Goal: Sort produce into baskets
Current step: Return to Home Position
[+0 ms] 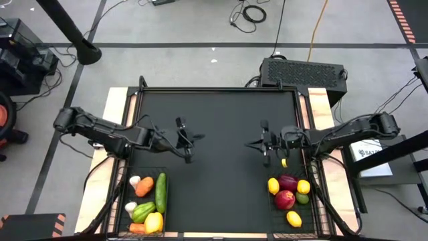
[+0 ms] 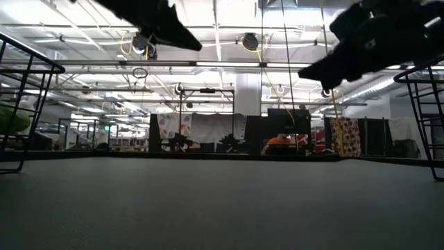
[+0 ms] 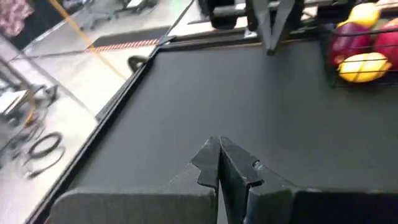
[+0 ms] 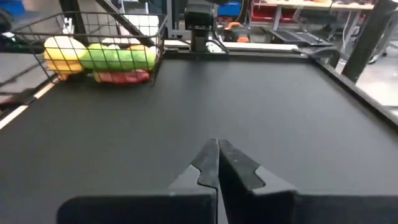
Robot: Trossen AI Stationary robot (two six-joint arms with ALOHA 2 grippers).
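Observation:
The produce lies in two black wire baskets at the table's near edge. The left basket point(image 1: 125, 201) holds white garlic point(image 1: 135, 181), a carrot point(image 1: 146, 187), a cucumber point(image 1: 161, 191) and green and yellow peppers; it also shows in the right wrist view point(image 4: 37, 28). The right basket point(image 1: 314, 207) holds lemons point(image 1: 273, 185), a red apple point(image 1: 285, 199) and other pieces; it also shows in the left wrist view point(image 3: 329, 62). My left gripper point(image 1: 199, 138) point(image 3: 219, 149) and my right gripper point(image 1: 249, 144) point(image 4: 217, 152) are shut and empty above the table's middle, pointing at each other.
A small yellow spot on my right arm shows just beyond the right basket's far rim. The black tabletop point(image 1: 221, 114) between and beyond the grippers is bare. A black box point(image 1: 304, 70) stands behind the table's far right corner.

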